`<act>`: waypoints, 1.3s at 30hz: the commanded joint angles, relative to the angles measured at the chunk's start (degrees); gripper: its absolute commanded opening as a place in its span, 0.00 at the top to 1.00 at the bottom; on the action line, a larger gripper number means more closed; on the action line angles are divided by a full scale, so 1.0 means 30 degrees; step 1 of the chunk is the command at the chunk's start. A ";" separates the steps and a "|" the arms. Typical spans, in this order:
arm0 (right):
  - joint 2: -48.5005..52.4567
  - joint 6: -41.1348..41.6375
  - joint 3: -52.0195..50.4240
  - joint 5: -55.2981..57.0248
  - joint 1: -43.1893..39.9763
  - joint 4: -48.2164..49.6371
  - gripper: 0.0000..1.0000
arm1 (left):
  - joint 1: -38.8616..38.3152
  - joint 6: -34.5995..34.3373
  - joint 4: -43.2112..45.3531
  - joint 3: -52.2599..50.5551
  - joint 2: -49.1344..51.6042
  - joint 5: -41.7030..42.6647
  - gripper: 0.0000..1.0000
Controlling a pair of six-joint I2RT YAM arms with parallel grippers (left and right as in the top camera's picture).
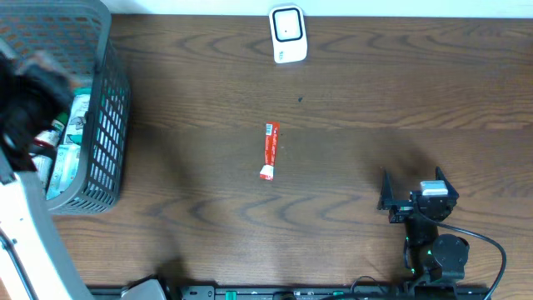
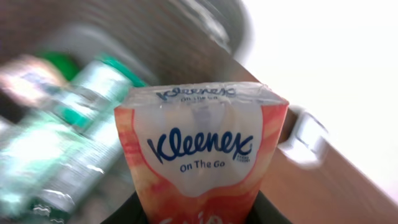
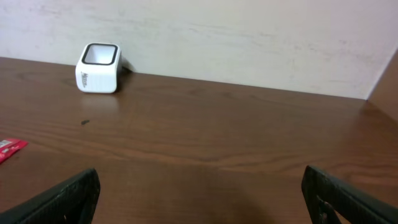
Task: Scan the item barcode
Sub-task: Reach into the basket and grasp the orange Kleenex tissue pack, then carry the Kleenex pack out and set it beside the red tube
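Your left claw [image 2: 202, 214] is gripping the Kleenex pack [image 2: 202, 155] at the nine o'clock basket [image 1: 108, 108]; be carrying it right, toward the middle of the table. The right claw [image 3: 199, 186] is gaping wide.

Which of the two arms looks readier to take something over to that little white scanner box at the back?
Left. Its end effector grips a Kleenex pack above the basket. The right end effector is open and empty.
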 commanded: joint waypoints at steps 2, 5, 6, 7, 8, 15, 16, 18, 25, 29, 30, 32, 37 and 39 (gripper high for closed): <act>0.0022 -0.0197 -0.0022 0.0044 -0.0226 -0.0066 0.01 | -0.3628 0.2324 -0.1967 0.0066 -0.0073 0.5603 0.70; 0.0022 -0.0197 -0.0022 0.0044 -0.0226 -0.0066 0.01 | -0.6892 0.3300 -0.2492 -0.0539 0.0277 0.5588 0.70; 0.0022 -0.0197 -0.0022 0.0044 -0.0226 -0.0066 0.01 | -0.7876 0.3351 -0.2419 -0.0838 0.0430 0.5581 0.70; 0.0022 -0.0197 -0.0022 0.0044 -0.0226 -0.0066 0.01 | -0.8954 0.3351 -0.2273 -0.1209 0.0641 0.5581 0.70; 0.0022 -0.0189 -0.0022 0.0044 -0.0226 -0.0066 0.01 | -0.9785 0.3359 -0.2127 -0.1508 0.0867 0.5574 0.71; 0.0022 -0.0197 -0.0022 0.0044 -0.0226 -0.0066 0.01 | -1.5059 0.3351 0.0328 -0.4109 0.3898 0.5581 0.71; 0.0022 -0.0197 -0.0022 0.0044 -0.0226 -0.0066 0.01 | -1.5722 0.3351 0.0845 -0.4415 0.4605 0.5581 0.70; 0.0022 -0.0197 -0.0022 0.0044 -0.0226 -0.0066 0.01 | -1.7041 0.3351 0.2091 -0.4787 0.6543 0.5574 0.70; 0.0022 -0.0189 -0.0022 0.0044 -0.0226 -0.0066 0.01 | -1.8622 0.3330 0.5275 -0.4794 1.1074 0.5574 0.69; 0.0022 -0.0197 -0.0022 0.0044 -0.0226 -0.0066 0.01 | -1.8979 0.3330 0.6317 -0.4794 1.3063 0.5574 0.68; 0.0022 -0.0197 -0.0022 0.0044 -0.0226 -0.0066 0.01 | -1.8979 0.3322 0.6448 -0.4794 1.3355 0.5493 0.67; 0.0022 -0.0197 -0.0022 0.0044 -0.0226 -0.0066 0.01 | -1.9016 0.3198 0.6674 -0.4794 1.3886 0.5027 0.66; 0.0022 -0.0189 -0.0022 0.0044 -0.0226 -0.0066 0.01 | -1.9016 0.3053 0.6754 -0.4794 1.4309 0.3446 0.52; 0.0022 -0.0197 -0.0022 0.0044 -0.0226 -0.0066 0.01 | -1.9016 0.3053 0.6798 -0.4794 1.4309 0.3424 0.39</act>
